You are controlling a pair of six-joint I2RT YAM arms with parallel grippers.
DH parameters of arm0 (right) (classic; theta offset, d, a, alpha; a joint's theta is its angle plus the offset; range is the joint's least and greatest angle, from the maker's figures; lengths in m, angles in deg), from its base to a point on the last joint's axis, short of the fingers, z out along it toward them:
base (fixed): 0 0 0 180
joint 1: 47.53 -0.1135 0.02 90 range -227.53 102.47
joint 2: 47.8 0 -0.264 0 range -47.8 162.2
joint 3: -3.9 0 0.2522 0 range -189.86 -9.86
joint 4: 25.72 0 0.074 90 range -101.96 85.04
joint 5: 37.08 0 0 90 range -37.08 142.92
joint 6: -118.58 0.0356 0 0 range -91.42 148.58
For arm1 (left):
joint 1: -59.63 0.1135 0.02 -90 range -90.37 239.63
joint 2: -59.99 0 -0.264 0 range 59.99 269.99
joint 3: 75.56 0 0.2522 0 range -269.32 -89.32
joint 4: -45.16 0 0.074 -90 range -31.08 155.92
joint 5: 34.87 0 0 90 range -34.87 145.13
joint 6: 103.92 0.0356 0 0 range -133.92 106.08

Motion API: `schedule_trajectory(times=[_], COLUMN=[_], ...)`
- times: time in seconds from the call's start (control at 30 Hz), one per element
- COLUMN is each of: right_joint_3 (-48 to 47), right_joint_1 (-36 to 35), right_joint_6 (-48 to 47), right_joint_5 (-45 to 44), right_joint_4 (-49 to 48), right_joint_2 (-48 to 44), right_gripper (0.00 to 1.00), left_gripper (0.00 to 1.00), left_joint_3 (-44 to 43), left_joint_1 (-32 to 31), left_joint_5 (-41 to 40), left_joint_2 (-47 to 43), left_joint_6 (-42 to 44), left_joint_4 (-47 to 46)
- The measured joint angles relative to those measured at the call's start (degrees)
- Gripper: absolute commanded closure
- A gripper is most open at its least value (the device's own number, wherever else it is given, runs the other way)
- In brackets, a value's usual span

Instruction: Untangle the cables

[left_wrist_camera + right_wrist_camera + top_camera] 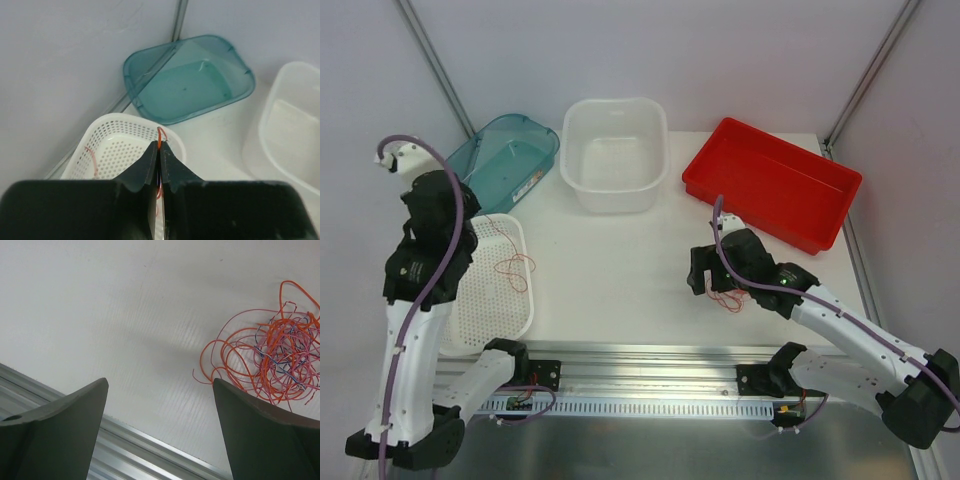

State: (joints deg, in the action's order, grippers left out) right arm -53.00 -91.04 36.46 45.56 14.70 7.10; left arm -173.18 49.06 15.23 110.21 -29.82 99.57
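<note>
Top external view is showing the two arms working well apart over the white table (610, 290). The right gripper (703, 275) is hanging low near the table's front right, and the cables (725, 296), a small red-orange tangle, are lying on the table just beside it, partly tucked under the wrist. Right wrist view is showing that gripper's jaws standing wide apart with nothing between them; the tangle is sitting off to the side by one dark finger (265, 440), a mass of orange and pink loops with a few blue threads running through it, and the aluminium rail (140, 445) is crossing the lower corner. On the left, the arm is reaching over the perforated white basket (470, 320) at the table's left edge, where loose red curls (515, 265) are trailing over the basket's right side. Left wrist view is showing the left gripper (160, 147) pressed closed, pinching a thin orange strand (160, 134) that is looping out just above the fingertips, with the basket lying below it. Along the back of the table, a teal bin (505, 155), a white tub (615, 150) and a red tray (770, 180) are sitting in a row.
</note>
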Motion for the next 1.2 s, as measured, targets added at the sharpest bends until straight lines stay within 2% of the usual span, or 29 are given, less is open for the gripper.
schedule_trajectory(times=[0.13, 0.2, 0.23, 0.33, 0.4, 0.43, 0.47, 0.53, 0.6, 0.83, 1.0, 1.2], right_joint_3=[0.3, 0.8, 1.0, 1.6, 1.9, 2.0, 2.1, 2.1, 2.2, 2.9, 3.7, 5.5], right_joint_1=[-0.3, -0.3, -0.3, -0.4, -0.6, -0.6, -0.7, -0.7, -0.7, -0.7, -0.7, -0.7], right_joint_6=[0.0, 0.0, 0.0, 0.0, 0.1, 0.1, 0.1, 0.1, 0.1, 0.0, -0.1, -0.3], right_joint_5=[0.4, 0.4, 0.4, 0.5, 0.5, 0.5, 0.5, 0.4, 0.2, 0.2, 0.3, 0.9], right_joint_4=[-0.7, -0.8, -0.7, -0.7, -0.6, -0.6, -0.5, -0.4, -0.4, -0.5, -0.7, -1.4], right_joint_2=[-0.1, -0.3, -0.5, -1.0, -1.5, -1.8, -2.1, -2.7, -3.2, -3.5, -3.7, -5.1], right_gripper=[0.09, 0.09, 0.09, 0.09, 0.09, 0.09, 0.09, 0.09, 0.09, 0.09, 0.09, 0.09], left_gripper=[0.95, 0.88, 0.82, 0.76, 0.62, 0.5, 0.28, 0.17, 0.09, 0.08, 0.18, 0.23], left_joint_3=[12.3, 18.6, 21.5, 27.6, 30.2, 30.8, 31.3, 31.3, 30.8, 29.5, 32.4, 36.5], left_joint_1=[4.4, 8.7, 11.4, 19.1, 22.7, 23.2, 23.4, 23.4, 23.4, 23.4, 23.4, 23.4], left_joint_5=[-0.3, 2.5, 4.3, 11.8, 17.2, 19.0, 20.8, 23.7, 25.9, 32.8, 35.4, 36.5], left_joint_2=[0.2, 0.9, 1.8, 6.4, 10.4, 11.2, 11.6, 10.9, 9.2, 4.4, 4.0, 4.2], left_joint_6=[-0.5, -1.6, -2.1, -3.8, -4.5, -4.9, -5.2, -6.2, -7.1, -11.6, -18.0, -28.6], left_joint_4=[-0.1, -0.4, -0.5, -0.5, -0.5, -0.3, 0.0, 0.2, 0.3, 0.3, -0.1, -0.5])
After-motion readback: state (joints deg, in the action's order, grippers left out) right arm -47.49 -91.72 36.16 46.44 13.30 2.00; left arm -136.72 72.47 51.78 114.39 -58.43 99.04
